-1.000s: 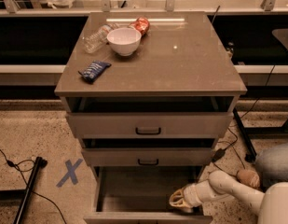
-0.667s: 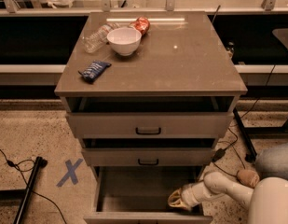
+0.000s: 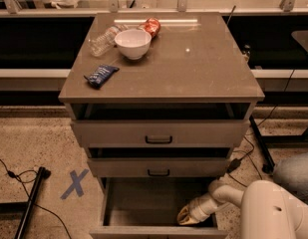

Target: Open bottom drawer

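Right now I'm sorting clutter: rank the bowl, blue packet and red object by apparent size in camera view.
white bowl
blue packet
red object, farther back, so unsure
End effector: low inside the open bottom drawer.

Grey-beige cabinet (image 3: 193,78), small black handles (image 3: 158,140) across its front. The bottom drawer (image 3: 148,203) shows a plain grey inside, and there sits the gripper (image 3: 186,216), tan and yellowish, in its right front corner, on a white arm (image 3: 273,210). Up top: a white bowl (image 3: 133,43), a dark blue packet (image 3: 101,75), a red-orange bag (image 3: 152,26). The floor (image 3: 29,143) is speckled beige, with a blue X (image 3: 75,183).
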Tool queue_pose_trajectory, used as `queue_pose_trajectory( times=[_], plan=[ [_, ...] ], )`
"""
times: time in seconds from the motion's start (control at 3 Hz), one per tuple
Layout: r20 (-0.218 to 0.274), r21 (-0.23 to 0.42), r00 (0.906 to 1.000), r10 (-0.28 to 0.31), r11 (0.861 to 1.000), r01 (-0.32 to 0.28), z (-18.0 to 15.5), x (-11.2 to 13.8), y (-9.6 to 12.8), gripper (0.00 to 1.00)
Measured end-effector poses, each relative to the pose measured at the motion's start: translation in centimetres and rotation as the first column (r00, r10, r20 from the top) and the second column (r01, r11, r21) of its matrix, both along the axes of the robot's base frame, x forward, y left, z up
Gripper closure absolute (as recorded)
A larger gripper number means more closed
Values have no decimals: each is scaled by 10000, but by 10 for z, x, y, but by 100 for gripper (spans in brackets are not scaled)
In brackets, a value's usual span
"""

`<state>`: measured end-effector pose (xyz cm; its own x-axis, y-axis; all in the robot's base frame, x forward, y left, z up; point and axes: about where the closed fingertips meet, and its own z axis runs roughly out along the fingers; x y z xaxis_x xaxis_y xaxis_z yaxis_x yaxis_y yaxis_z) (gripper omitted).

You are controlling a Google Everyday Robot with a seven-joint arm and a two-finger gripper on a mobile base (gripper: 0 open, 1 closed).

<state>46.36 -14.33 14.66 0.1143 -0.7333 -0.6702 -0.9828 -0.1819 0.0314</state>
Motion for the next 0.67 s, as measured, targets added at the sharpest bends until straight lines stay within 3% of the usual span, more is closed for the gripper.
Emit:
queue_pose_trajectory(
  times=[0.33,0.67],
  plan=[
    [-273,114,9996,-10,9999,13,-3,-11,0,100],
    [-201,669,9997,-126,9977,139,9,-17,-1,100]
  ],
)
